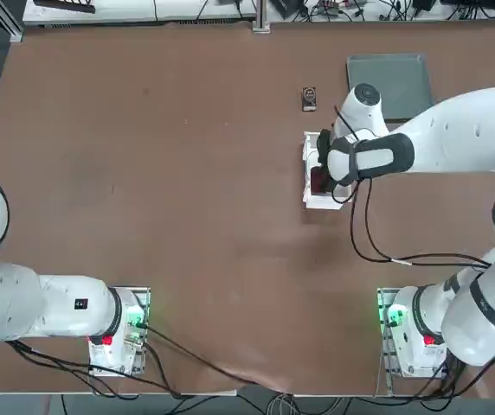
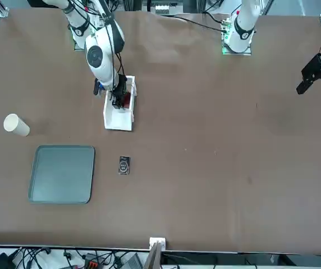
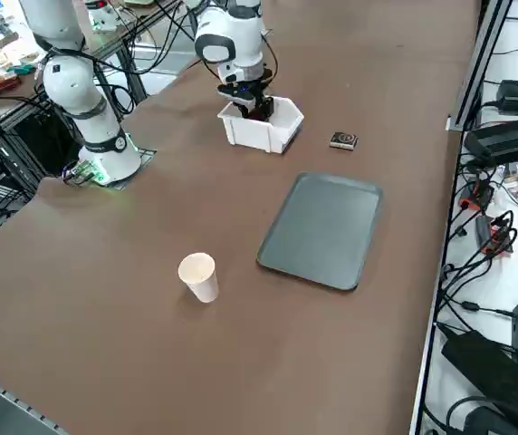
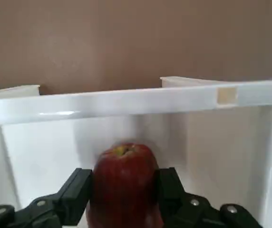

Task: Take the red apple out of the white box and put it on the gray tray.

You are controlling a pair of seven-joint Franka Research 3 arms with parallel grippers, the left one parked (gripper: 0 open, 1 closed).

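- right arm [image 1: 455, 130]: glossy white rounded shells, dark gray bands at joints
- black cable [image 1: 377, 246] hangs from wrist in a loop
- base [image 1: 408, 333]: metal plate, green light, red patch
- right gripper [image 4: 124, 199]: black fingers, silver screws near the roots

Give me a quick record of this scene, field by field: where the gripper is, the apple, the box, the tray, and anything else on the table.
right gripper: lowered into the white box, shut on the red apple
red apple: between the gripper's fingers, inside the box
white box: on the table, open top, beside the gray tray
gray tray: nothing on it, apart from the box
paper cup: standing on the table, apart from the tray
small black object: on the table between box and tray
task stage: apple gripped, not yet lifted out
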